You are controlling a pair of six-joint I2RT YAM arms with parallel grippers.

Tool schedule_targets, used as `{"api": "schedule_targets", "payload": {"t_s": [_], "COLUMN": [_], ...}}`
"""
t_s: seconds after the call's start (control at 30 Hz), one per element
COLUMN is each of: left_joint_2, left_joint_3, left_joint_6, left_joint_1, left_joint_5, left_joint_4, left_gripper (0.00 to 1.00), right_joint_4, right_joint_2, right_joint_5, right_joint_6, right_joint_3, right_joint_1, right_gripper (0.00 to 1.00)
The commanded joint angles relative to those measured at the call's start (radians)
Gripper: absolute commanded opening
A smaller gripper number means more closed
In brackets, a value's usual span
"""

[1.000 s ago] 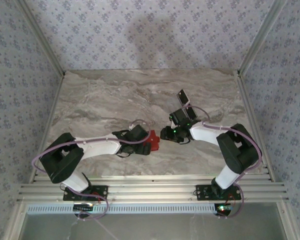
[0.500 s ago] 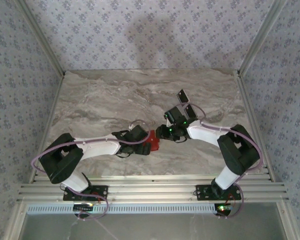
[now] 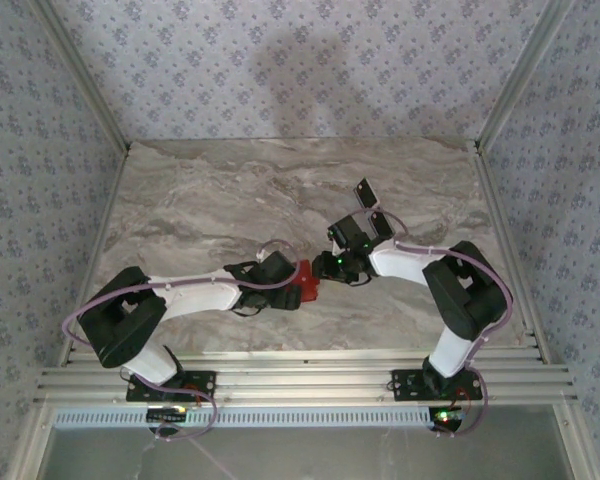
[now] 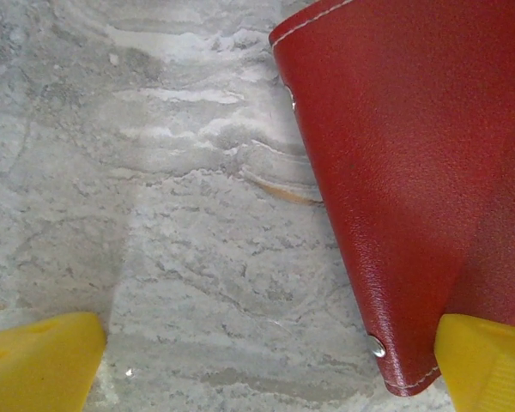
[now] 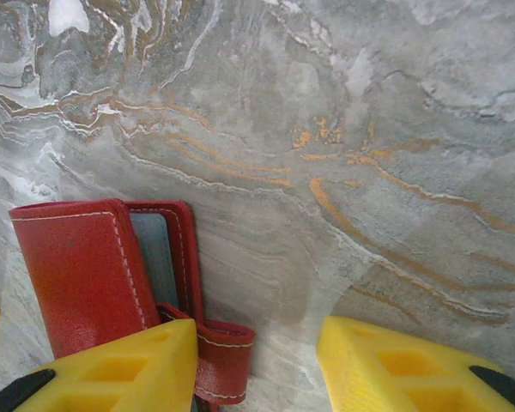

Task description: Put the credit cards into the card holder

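The red card holder (image 3: 308, 286) lies on the marble between my two grippers. In the left wrist view the card holder (image 4: 412, 172) covers the upper right, a snap stud on its edge. My left gripper (image 4: 266, 369) is open wide, its right fingertip (image 4: 489, 365) against the holder's near corner. My right gripper (image 5: 257, 369) is open over bare table; its left fingertip (image 5: 120, 369) overlaps the holder (image 5: 81, 275) and its strap (image 5: 223, 360). A grey card (image 5: 154, 249) sits in the holder's slot. Two black credit cards (image 3: 365, 190) (image 3: 383, 222) lie behind the right arm.
The marble table (image 3: 210, 200) has open room at the left and back. Patterned walls close it in on three sides. An aluminium rail (image 3: 300, 380) runs along the near edge by the arm bases.
My right gripper has moved left, closer to the card holder. The left arm and the holder have stayed put.
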Motion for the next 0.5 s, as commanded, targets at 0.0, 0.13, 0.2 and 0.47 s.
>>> {"api": "schedule_targets", "payload": {"t_s": [0.0,0.13,0.2,0.47], "left_joint_2": [0.027,0.020,0.022,0.020], "left_joint_3": [-0.058,-0.069,-0.064,-0.070], "left_joint_6": [-0.044,-0.052,-0.050,-0.049], "left_joint_1": [0.001,0.001,0.001,0.001], "left_joint_5": [-0.017,-0.010,-0.011,-0.005], "left_joint_4": [-0.117,-0.118,-0.121,-0.122], "left_gripper": [1.00,1.00,1.00,1.00], "right_joint_4": [-0.115,-0.122,-0.128,-0.073], "right_joint_2": [-0.002,-0.024,-0.039,-0.108], "right_joint_5": [0.078,0.084,0.091,0.031], "right_joint_6": [0.002,-0.003,-0.006,0.002], "right_joint_3": [-0.066,-0.102,-0.114,-0.129], "right_joint_1": [-0.040,-0.069,-0.081,-0.079], "right_gripper": [0.46,0.46,0.46,0.46]}}
